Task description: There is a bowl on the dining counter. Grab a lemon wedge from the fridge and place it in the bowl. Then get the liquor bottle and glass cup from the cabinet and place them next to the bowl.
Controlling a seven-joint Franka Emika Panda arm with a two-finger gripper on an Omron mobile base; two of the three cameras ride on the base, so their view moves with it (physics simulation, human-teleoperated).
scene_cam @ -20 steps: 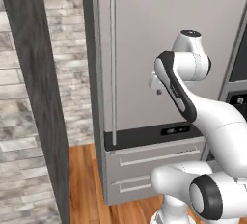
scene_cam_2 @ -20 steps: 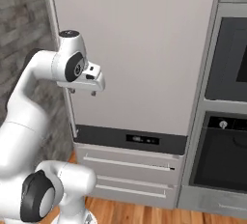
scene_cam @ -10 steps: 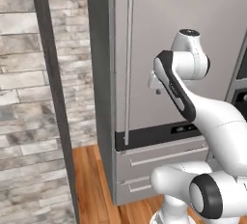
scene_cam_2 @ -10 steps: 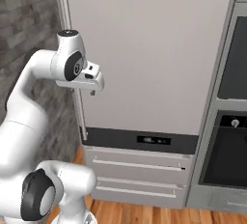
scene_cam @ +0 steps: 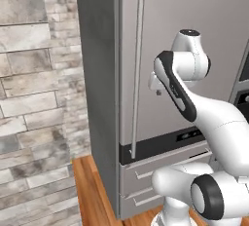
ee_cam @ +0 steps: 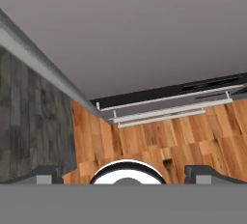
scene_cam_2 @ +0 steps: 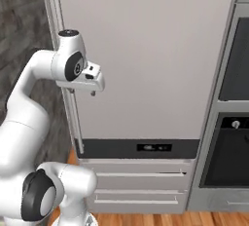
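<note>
The fridge (scene_cam: 160, 59) is seen as the largest thing, a tall grey unit whose flat door (scene_cam_2: 146, 59) takes up the far middle of both base views and is shut. A long vertical handle (scene_cam: 137, 74) is mounted along the door's left edge, and it is also seen as a pale bar (ee_cam: 46, 68) running slantwise through the hand view. Under the door a dark band with a small display (scene_cam_2: 153, 147) is set, and below it two drawers (scene_cam_2: 141, 186) with thin horizontal pulls are stacked. The task's lemon wedge, bowl, bottle and cup cannot be seen from here.

To the left of the fridge a wall of grey stone blocks (scene_cam: 34, 98) is found. To the right a dark built-in oven (scene_cam_2: 226, 157) with a round knob is set into a grey column. A wooden plank floor (scene_cam: 90, 191) is laid along the near bottom.

The gripper (scene_cam_2: 81, 92) is held up in front of the door, just beside the handle and apart from it. Its dark fingertips (ee_cam: 46, 174) are spread wide in the hand view, with nothing between them.
</note>
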